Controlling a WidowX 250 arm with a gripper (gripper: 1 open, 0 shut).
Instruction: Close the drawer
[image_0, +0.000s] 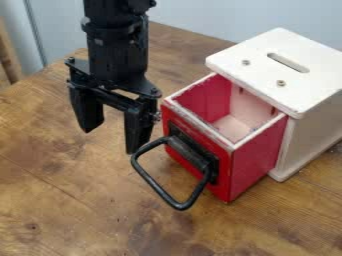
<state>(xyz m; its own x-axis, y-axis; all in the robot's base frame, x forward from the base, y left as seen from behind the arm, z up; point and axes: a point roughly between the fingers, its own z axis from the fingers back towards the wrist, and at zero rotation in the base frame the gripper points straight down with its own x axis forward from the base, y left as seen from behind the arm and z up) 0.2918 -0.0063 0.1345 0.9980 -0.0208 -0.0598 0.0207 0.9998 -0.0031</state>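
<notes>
- Nearest: large black loop handle (173, 196), hanging off the drawer front, tilted out over the counter.
- Behind it: black plate (193, 155) fixed to the red front face; handle meets it at the plate.
- Drawer (253, 164): red outside, red inner side wall, open at the top. Sits pulled out from the white cabinet, inside visible.
- End effector (116, 118): black, pointing down, left of the drawer in the view. Fingers apart, nothing between them. One finger is near the drawer's front corner; can't tell if it touches.
- Arm (116, 38): black, comes in from the top edge of the view, above the end effector.
- White cabinet (317, 108): at the right, directly behind the drawer. Slot (287, 63) on top, round dark-centred fittings near it.
- Counter (67, 200): brown wood grain, under everything.
- Far back: pale wall (201, 14) past the counter edge.
</notes>
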